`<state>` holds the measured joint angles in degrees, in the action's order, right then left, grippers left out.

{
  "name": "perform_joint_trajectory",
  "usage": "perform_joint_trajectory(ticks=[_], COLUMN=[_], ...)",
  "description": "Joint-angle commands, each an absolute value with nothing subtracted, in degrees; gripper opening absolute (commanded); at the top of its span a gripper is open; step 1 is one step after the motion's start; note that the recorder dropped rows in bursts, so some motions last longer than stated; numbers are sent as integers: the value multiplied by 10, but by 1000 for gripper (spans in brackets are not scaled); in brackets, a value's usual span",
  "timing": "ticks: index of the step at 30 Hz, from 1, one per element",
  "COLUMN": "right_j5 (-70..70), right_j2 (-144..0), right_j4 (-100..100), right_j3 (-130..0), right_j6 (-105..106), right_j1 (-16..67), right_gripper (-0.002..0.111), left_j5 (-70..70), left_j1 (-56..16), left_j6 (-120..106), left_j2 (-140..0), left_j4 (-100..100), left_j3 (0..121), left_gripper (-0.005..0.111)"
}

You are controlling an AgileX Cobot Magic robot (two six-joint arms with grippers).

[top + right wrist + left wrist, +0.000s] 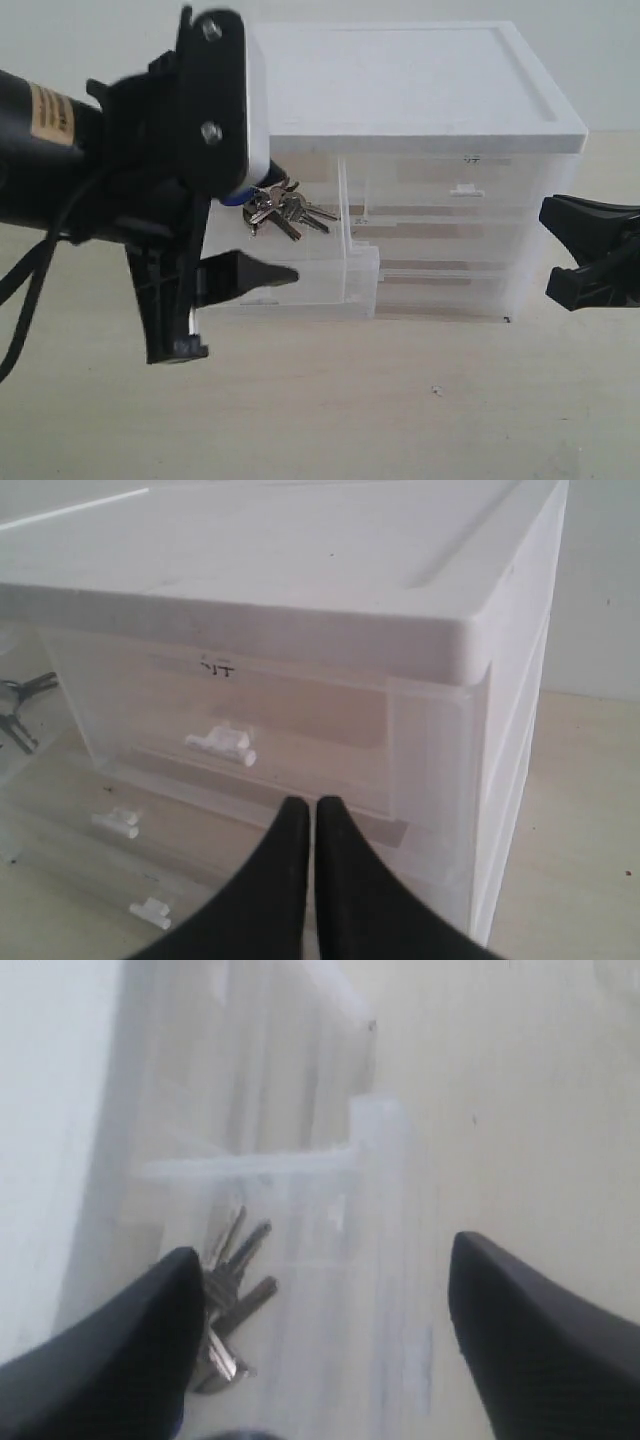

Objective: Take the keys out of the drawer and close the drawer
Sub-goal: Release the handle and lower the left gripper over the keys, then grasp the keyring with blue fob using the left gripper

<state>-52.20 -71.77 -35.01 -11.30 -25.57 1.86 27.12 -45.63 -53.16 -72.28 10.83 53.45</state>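
Plainly, the keys [285, 210] sit in the open drawer [310, 290], blades pointing toward four o'clock; left gripper [322, 1250] wide apart, empty; right gripper [312, 805] closed, empty; label writing [215, 665] unreadable.

Exterior view faces the cabinet [400, 80] front; wrist views share it, closer.

We count one bunch of keys [285, 210]; one cabinet [400, 80]; two half-width drawers, the open drawer [335, 290] at nine o'clock, its twin [460, 190] at three; a left gripper [325, 1255], a right gripper [312, 805].
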Motion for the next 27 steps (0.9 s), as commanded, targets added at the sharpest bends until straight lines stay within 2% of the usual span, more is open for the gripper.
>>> perform_joint_trajectory(ticks=[1,4,10,16,18,21,22,24,27], right_j5=[-521,-521,-518,-517,-517,-521,-523,-523,-522], right_j2=[-720,-720,-720,-720,-720,-720,-720,-720,-720], right_j4=[-352,-352,-352,-352,-350,-350,-350,-350,-350], right_j3=[-116,-116,-116,-116,-116,-116,-116,-116,-116], right_j6=[-255,-255,-255,-255,-255,-255,-255,-255,-255], right_j1=[19,19,19,19,19,19,19,19,19], right_gripper=[0,0,0,0,0,0,0,0,0], left_j5=[208,210,180,171,168,145,142,143,143], left_j1=[-460,-458,-424,-403,-405,-405,-404,-403,-403], left_j6=[-503,-481,-395,-408,-434,-437,-437,-437,-418], left_j2=[-684,-689,-775,-820,-816,-808,-810,-818,-837], left_j4=[305,323,205,179,143,76,63,55,55], left_j3=[534,534,534,554,557,557,557,557,557], left_gripper=[60,58,58,56,49,31,30,35,56])
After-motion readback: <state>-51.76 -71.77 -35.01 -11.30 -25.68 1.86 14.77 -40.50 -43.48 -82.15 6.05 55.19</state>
